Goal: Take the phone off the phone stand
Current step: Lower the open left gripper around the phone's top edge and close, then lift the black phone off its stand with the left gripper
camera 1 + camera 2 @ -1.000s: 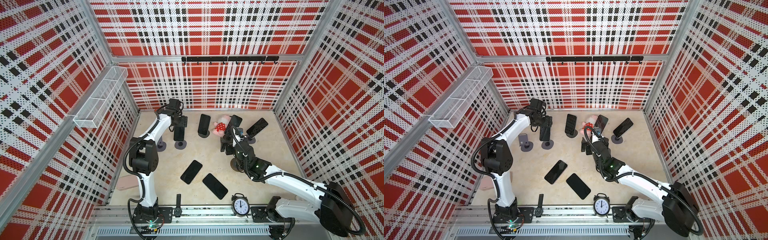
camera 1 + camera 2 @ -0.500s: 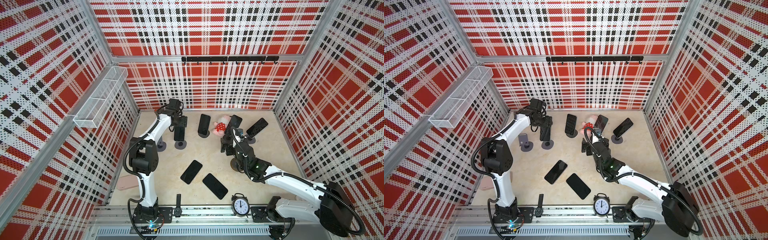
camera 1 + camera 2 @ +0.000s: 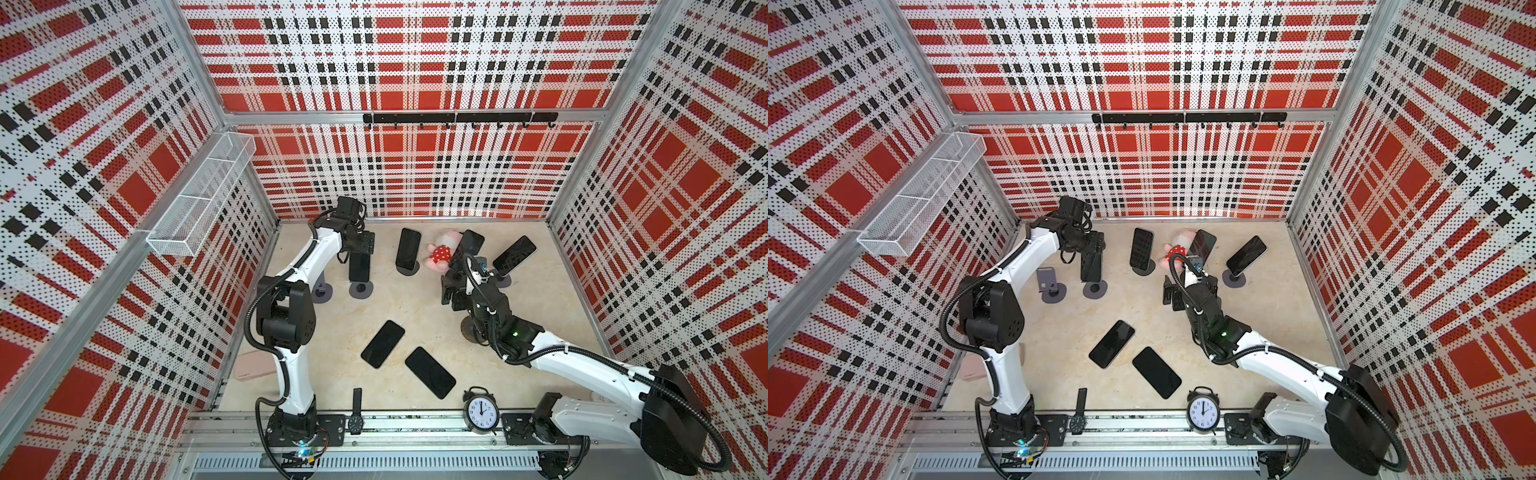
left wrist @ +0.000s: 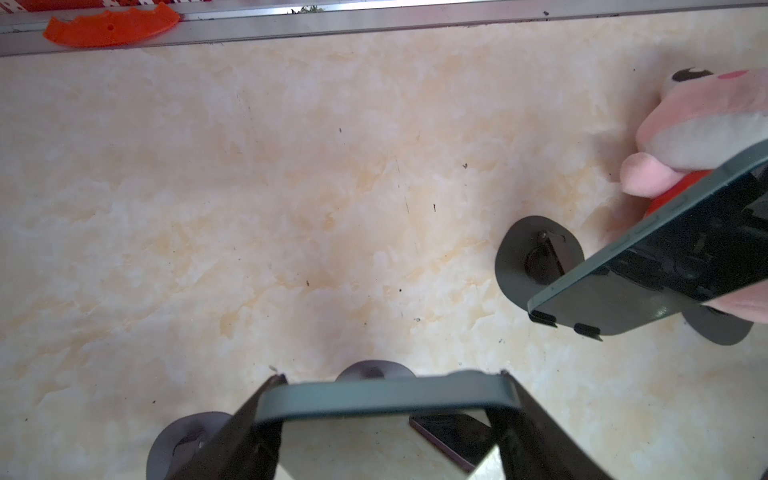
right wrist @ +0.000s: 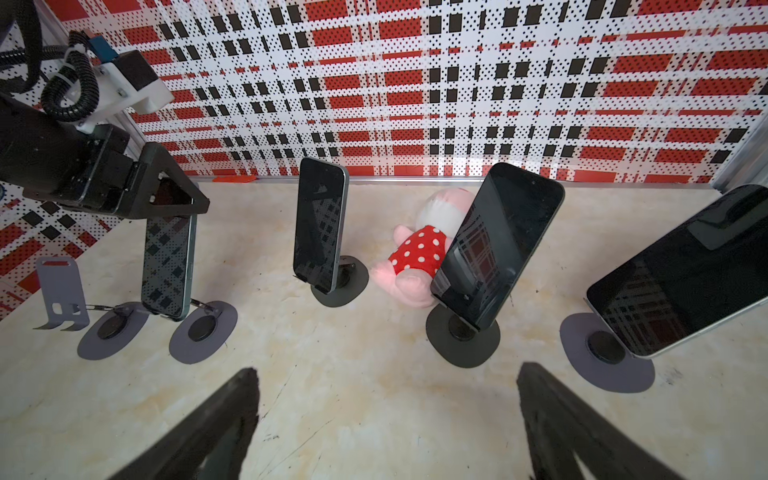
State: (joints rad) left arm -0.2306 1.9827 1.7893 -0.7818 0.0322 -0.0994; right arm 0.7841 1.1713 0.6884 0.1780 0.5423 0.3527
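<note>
In both top views the left gripper (image 3: 360, 248) is clamping over the upper end of a dark phone (image 3: 359, 268) that is standing upright above its phone stand (image 3: 360, 289). This is at the back left of the table (image 3: 407, 307), just beside an empty stand (image 3: 1051, 286). The right gripper (image 3: 1172, 296) is hovering near the middle with its jaws spread wide and nothing between them, apart from the three other phones (image 3: 1141, 249) propped on stands. Two flat phones (image 3: 382, 344) are lying toward the front. The left wrist view is showing the phone's top edge (image 4: 386, 401) pinched between the two fingers (image 4: 249, 436), which are pressing against its sides. The right wrist view is showing the same grip from the front. There the phone (image 5: 168, 266) is hanging with its lower end down by the stand's round base (image 5: 203, 330), and I cannot tell whether it is clear of the cradle. So the grasp is looking done, while lifting the phone away and setting it down are remaining.
</note>
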